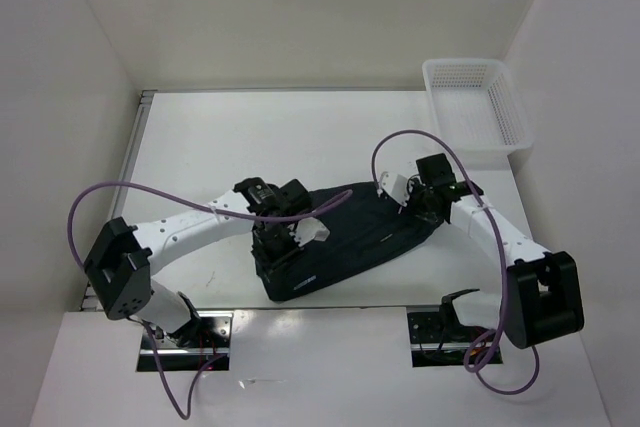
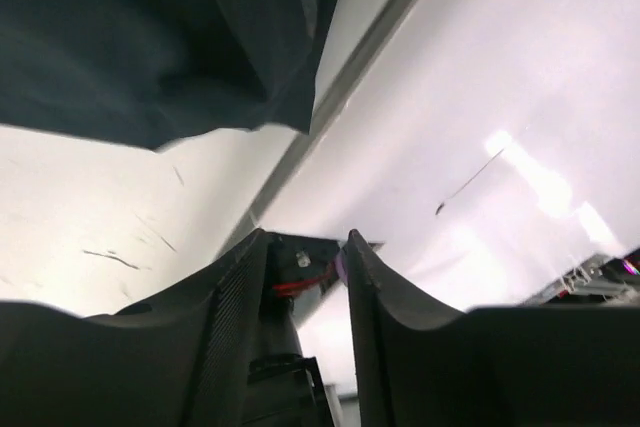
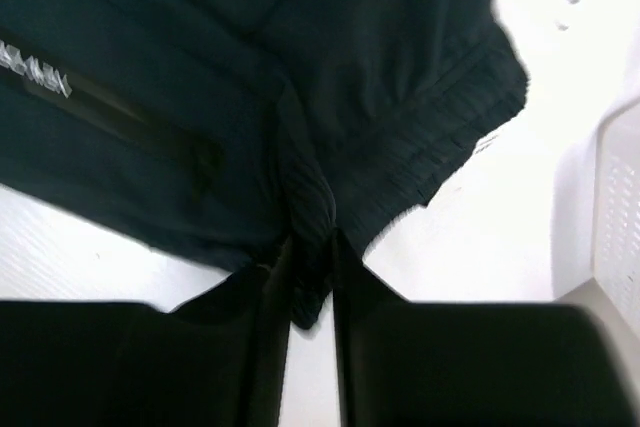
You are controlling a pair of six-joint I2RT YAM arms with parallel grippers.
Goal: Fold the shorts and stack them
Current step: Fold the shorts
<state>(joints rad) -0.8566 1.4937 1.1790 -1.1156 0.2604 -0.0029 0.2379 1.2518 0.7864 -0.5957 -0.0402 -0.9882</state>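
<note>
The black shorts lie as a long bunched shape across the table's middle. My right gripper is at their right end. In the right wrist view it is shut on a pinched fold of the ribbed waistband of the shorts, which hang spread above the fingers. My left gripper is over the shorts' left end. In the left wrist view it stands open with nothing between its fingers, and the shorts fill the upper left, apart from the fingertips.
A white mesh basket stands at the table's back right, and its wall shows in the right wrist view. The table's near edge strip runs close to the shorts' left end. White walls enclose the table.
</note>
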